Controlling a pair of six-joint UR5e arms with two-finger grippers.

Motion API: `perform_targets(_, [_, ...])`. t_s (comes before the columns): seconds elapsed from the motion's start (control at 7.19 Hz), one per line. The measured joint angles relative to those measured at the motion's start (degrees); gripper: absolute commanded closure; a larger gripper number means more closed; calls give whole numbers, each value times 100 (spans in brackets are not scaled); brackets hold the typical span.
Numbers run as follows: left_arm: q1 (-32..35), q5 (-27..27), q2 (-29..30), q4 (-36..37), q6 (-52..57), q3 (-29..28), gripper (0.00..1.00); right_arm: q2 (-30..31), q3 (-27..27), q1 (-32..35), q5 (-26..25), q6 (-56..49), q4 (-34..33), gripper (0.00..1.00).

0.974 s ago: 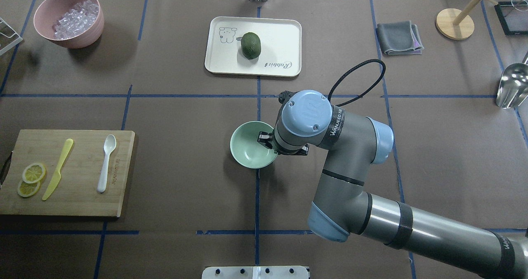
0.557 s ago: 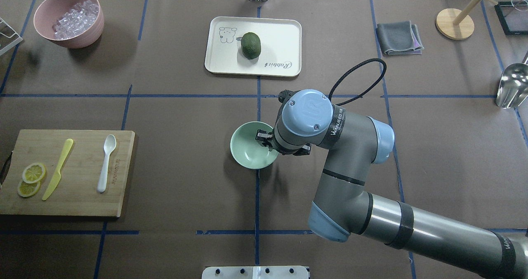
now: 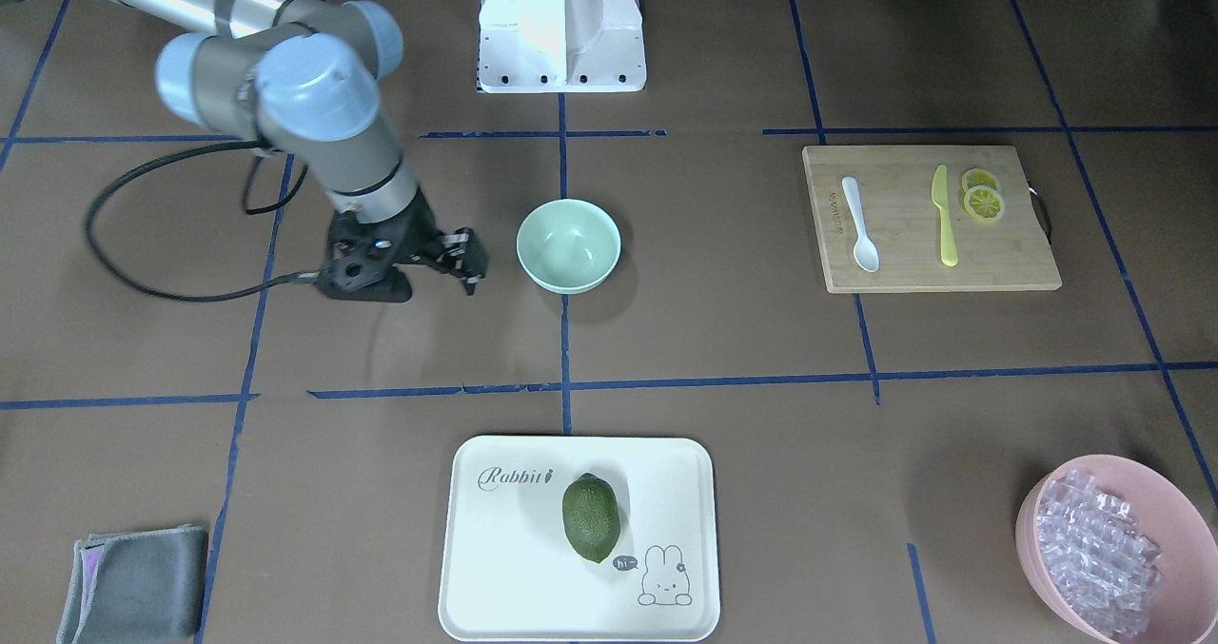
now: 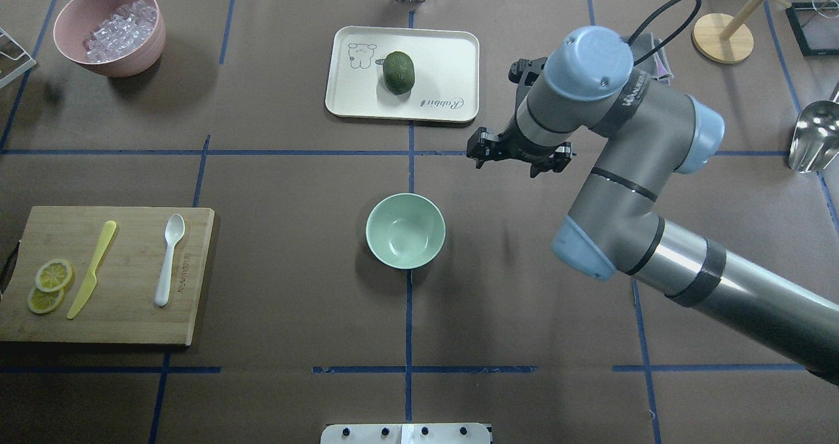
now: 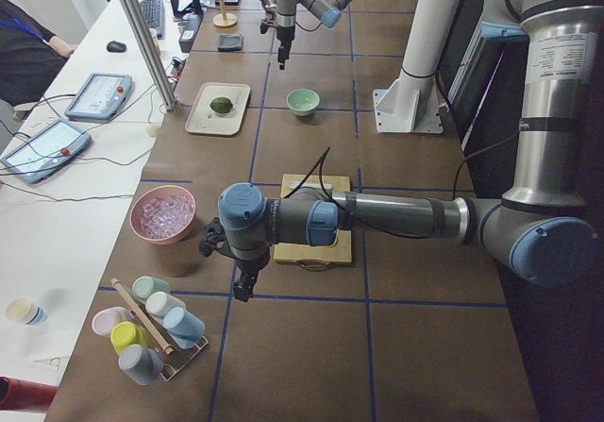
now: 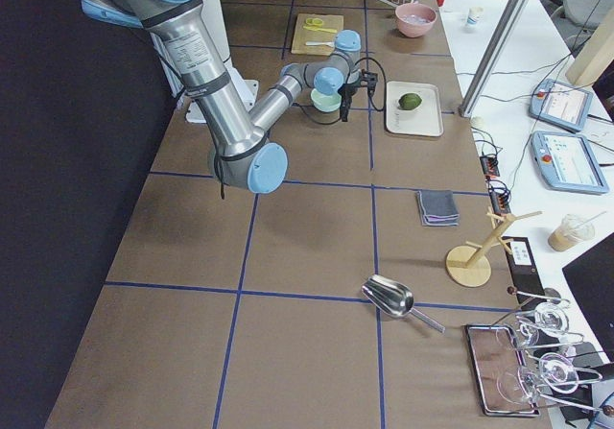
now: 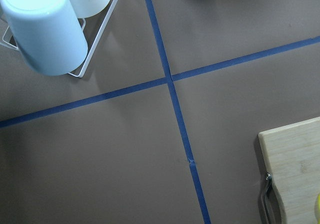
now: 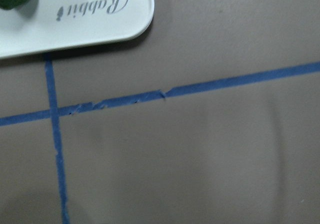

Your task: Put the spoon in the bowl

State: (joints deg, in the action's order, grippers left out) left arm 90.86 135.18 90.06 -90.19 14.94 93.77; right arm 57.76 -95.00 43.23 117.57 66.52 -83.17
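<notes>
The white spoon (image 4: 169, 257) lies on the wooden cutting board (image 4: 131, 313) at the table's left, beside a yellow knife (image 4: 92, 270). The mint-green bowl (image 4: 405, 231) stands empty at the table's middle. My right gripper (image 3: 464, 259) hangs above bare table, beyond and to the right of the bowl in the overhead view (image 4: 482, 150). It holds nothing and looks open. My left gripper (image 5: 242, 290) shows only in the exterior left view. It hovers past the board's end, near a cup rack, and I cannot tell whether it is open or shut.
A white tray (image 4: 446, 57) with a green fruit (image 4: 398, 72) sits at the far middle. A pink bowl of clear cubes (image 4: 108, 31) is far left. Lemon slices (image 4: 49, 286) lie on the board. A grey cloth (image 3: 133, 582) and a metal scoop (image 4: 813, 136) are on the right. The cup rack (image 5: 146, 332) stands at the left end.
My right gripper was at the bowl's right rim. It has let go and moved up and away to the far right. The bowl stays where it was.
</notes>
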Motion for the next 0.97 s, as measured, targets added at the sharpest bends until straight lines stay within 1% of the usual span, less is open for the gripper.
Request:
perform_targets(0.28, [-101, 40, 98, -164, -81, -30, 0, 577, -16, 1034, 712, -1521, -43, 0])
perform_targets(0.42, [-185, 50, 166, -194, -171, -51, 0, 958, -130, 1607, 999, -2431, -208, 0])
perform_targets(0.56, [-224, 57, 208, -200, -222, -68, 0, 1372, -384, 2168, 1218, -3455, -568, 0])
perform_targets(0.7, [-245, 59, 242, -203, -248, -77, 0, 1763, -616, 2661, 1326, -4601, -1049, 0])
perform_targets(0.83, [-268, 60, 263, -209, -258, -49, 0, 2122, -715, 3089, 1361, -5638, -1377, 0])
perform_targets(0.97, [-294, 59, 271, -212, -261, -6, 0, 2539, -748, 3532, 1373, -6566, -1517, 0])
